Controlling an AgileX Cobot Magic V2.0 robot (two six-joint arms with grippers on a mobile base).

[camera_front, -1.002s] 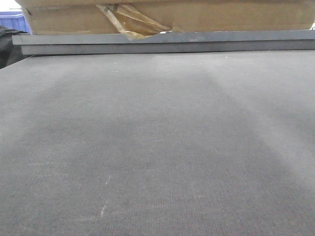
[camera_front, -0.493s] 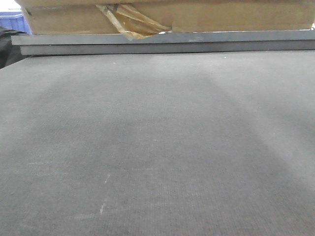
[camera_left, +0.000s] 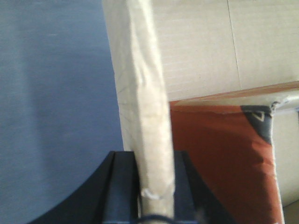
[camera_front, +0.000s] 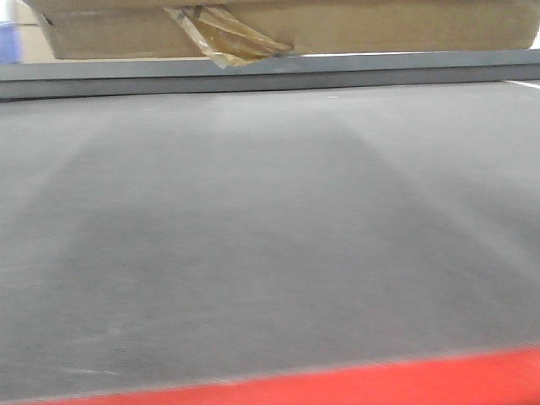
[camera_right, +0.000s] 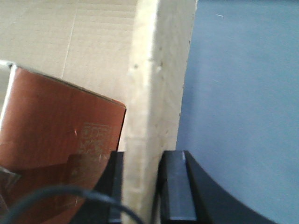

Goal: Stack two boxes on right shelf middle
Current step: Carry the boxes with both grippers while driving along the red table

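The front view is filled by the dark grey table top [camera_front: 253, 236]. In front of the camera the grippers hold up the plain brown cardboard box [camera_front: 354, 29] with torn yellowish tape [camera_front: 228, 38]. Only the wrist views show the grip. The left gripper [camera_left: 155, 186] and right gripper [camera_right: 144, 186] are each closed tight on an upright box wall, with a reddish-brown printed item [camera_left: 219, 158] inside.
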